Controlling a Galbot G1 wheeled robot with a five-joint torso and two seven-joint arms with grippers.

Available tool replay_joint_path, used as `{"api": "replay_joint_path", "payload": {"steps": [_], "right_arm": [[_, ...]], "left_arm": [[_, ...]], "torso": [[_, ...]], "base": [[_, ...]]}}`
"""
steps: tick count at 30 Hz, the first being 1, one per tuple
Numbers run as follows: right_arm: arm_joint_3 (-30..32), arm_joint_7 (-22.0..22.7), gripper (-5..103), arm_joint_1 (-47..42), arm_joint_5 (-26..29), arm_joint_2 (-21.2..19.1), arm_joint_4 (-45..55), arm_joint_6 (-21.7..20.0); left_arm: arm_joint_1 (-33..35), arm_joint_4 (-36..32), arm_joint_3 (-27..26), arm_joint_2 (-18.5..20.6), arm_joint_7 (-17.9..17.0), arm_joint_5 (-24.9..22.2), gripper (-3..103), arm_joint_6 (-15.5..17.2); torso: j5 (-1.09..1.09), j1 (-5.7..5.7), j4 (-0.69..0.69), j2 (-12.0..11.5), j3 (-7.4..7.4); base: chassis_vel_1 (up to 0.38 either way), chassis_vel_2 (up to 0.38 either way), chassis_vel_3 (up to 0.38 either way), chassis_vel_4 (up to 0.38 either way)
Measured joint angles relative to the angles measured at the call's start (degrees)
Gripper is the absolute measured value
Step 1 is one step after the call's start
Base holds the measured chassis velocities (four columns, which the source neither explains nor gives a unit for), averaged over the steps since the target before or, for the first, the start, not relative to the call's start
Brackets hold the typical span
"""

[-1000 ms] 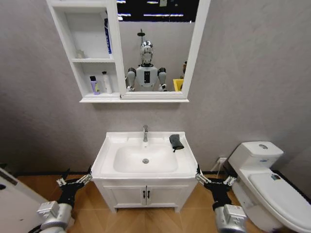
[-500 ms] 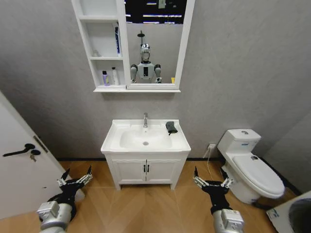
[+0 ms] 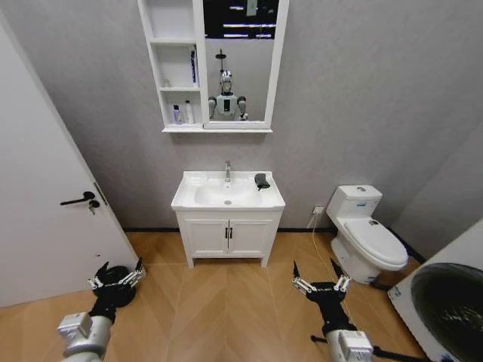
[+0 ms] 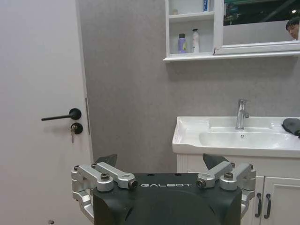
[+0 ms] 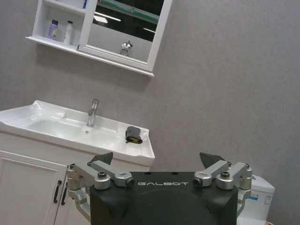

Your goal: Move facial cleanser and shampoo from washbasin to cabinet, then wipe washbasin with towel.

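Observation:
The white washbasin point(image 3: 198, 200) with its chrome tap stands far ahead against the grey wall. The dark towel point(image 3: 262, 181) lies folded on its right rim, also in the wrist views point(image 4: 291, 125) point(image 5: 133, 134). In the cabinet point(image 3: 167, 59) a purple bottle point(image 3: 176, 115) and a white bottle point(image 3: 188, 113) stand on the lowest shelf; which is cleanser or shampoo I cannot tell. My left gripper point(image 3: 117, 275) and right gripper point(image 3: 317, 280) are held level, high above the floor, both open and holding nothing, far from the basin.
A white door point(image 3: 45, 173) with a black handle is at the left. A toilet point(image 3: 366, 241) stands right of the vanity point(image 3: 229, 235), and a washing machine point(image 3: 445, 302) is at the near right. Wooden floor lies between me and the vanity.
The whole view has drawn back from the washbasin, so the camera moved away. The door and washing machine came into view. Both grippers stay open and high above the floor.

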Motion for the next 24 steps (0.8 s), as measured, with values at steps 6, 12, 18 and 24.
{"api": "replay_joint_path", "payload": {"steps": [6,12,18,24], "right_arm": [[0.03,0.35,100,0.16,-0.04,-0.02,-0.07,-0.82],[0.04,0.43,100,0.21,-0.03,-0.02,-0.08,-0.89],[0.04,0.47,100,0.21,-0.01,-0.01,-0.08,-0.91],[0.04,0.5,100,0.21,0.01,0.01,-0.08,-0.93]], "left_arm": [[-0.02,0.0,0.03,0.0,0.01,0.0,100,0.0],[-0.03,0.0,0.02,0.0,0.0,0.0,100,0.0],[-0.02,0.0,0.02,0.0,0.0,0.0,100,0.0],[-0.02,0.0,0.01,0.0,0.0,0.0,100,0.0]], "torso": [[0.03,0.06,-0.03,-0.04,0.03],[0.02,0.15,0.0,-0.08,0.05],[0.02,0.06,-0.02,-0.06,0.03],[0.03,0.04,-0.01,-0.03,0.02]], "base": [[0.01,0.007,-0.081,0.074],[-0.062,0.056,0.089,-0.046],[-0.003,0.02,0.018,-0.014],[0.055,0.003,-0.007,0.035]]}}
